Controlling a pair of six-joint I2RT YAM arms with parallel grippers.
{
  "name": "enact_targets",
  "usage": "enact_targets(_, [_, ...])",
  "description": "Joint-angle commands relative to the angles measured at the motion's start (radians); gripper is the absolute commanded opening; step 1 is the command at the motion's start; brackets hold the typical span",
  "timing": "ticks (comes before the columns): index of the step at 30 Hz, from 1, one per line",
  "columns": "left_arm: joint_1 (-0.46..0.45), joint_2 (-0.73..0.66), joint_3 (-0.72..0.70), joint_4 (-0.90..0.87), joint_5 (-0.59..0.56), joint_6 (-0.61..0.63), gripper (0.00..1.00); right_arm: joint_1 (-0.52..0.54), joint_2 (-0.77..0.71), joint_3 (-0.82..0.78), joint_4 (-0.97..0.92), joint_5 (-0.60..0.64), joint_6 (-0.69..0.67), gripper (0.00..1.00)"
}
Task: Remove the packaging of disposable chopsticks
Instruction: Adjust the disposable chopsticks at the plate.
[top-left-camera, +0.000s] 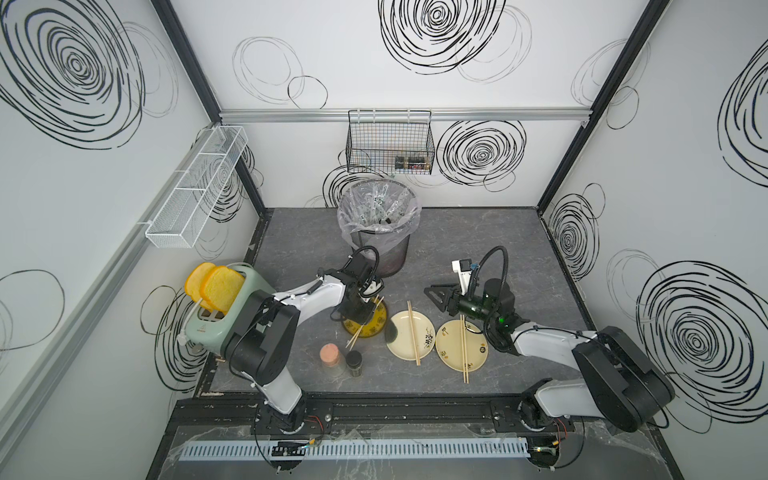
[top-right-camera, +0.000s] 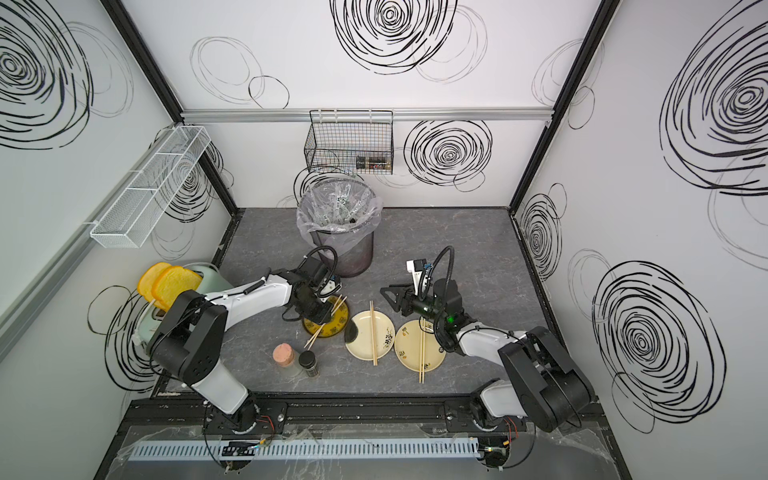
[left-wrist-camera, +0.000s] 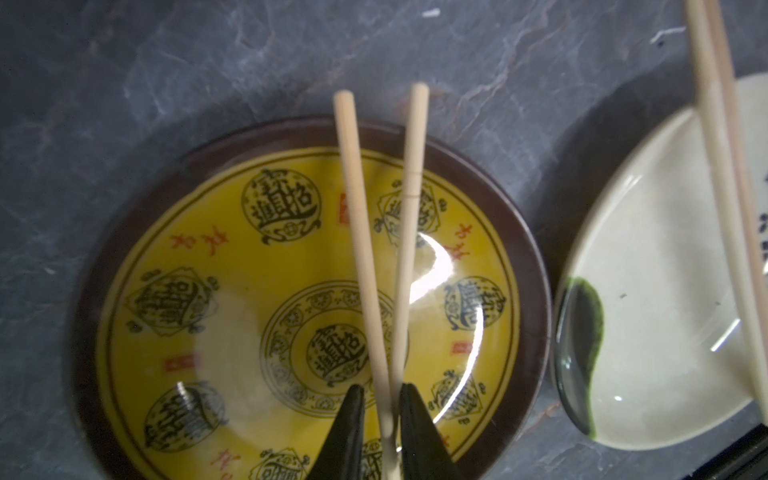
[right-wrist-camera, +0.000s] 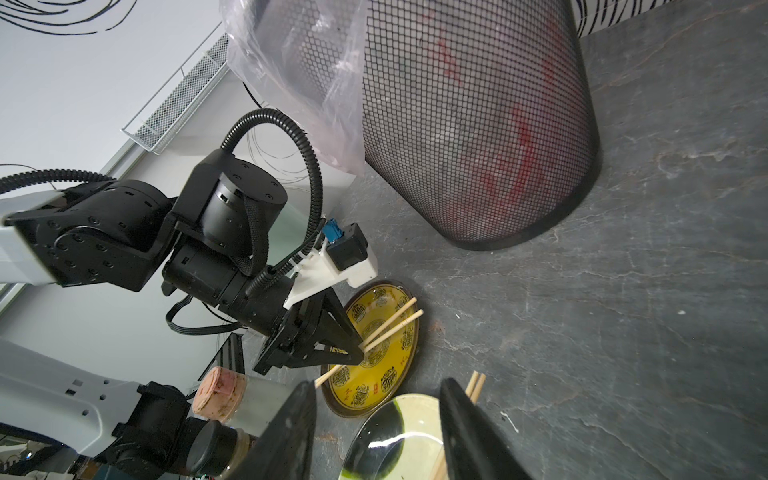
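This is a robot lab cell dressed as a kitchen. White panel walls (top-left-camera: 374, 75) scrawled with black swirls (top-left-camera: 482, 154) sit in a frame of black posts (top-left-camera: 189, 62) and an aluminium rail (top-left-camera: 291, 114). Two arms (top-left-camera: 307, 297) are bolted to a track (top-left-camera: 415, 409) at the near edge, with a slotted cable duct (top-left-camera: 374, 449) nearer still. The grey stone-look tabletop (top-left-camera: 478, 249) carries kitchen props: a toaster (top-left-camera: 208, 328) with toast (top-left-camera: 222, 286) at left, plates (top-left-camera: 401, 345) with chopsticks (top-left-camera: 413, 332), jars (top-left-camera: 332, 357) and a lined mesh bin (top-left-camera: 386, 257) far back. Wire baskets (top-left-camera: 390, 141) hang on the walls.
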Motion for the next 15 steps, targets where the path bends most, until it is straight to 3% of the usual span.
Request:
enact_targets(1, [0.007,0.026,0.024,0.001,0.01,0.037,0.17,0.004,0.003,0.025,0.007,-0.004,0.005,0.51])
enact_targets(15, [0.01,0.018,0.054,-0.001,-0.016,0.054,0.0,0.005,0.008,0.025,0.007,-0.006,0.006,0.51])
